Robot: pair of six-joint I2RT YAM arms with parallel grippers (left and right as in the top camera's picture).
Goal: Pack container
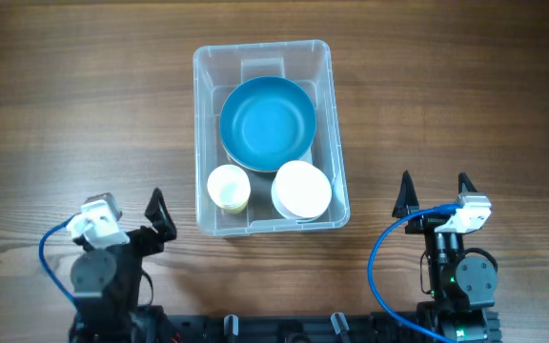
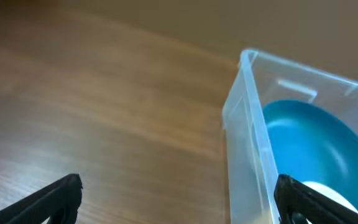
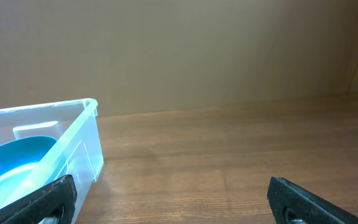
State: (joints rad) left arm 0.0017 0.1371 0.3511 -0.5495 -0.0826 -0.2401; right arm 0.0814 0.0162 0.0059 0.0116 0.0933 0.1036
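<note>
The clear plastic container stands at the table's middle. Inside it lie a blue bowl, a white cup and a white bowl. My left gripper is open and empty at the front left, just left of the container. In the left wrist view the container wall and blue bowl show between and beyond the jaws. My right gripper is open and empty at the front right. In the right wrist view the container is at the left, the jaws wide apart.
The wooden table spreads to both sides of the container. A wall rises behind the table in the right wrist view. Blue cables loop at both arm bases.
</note>
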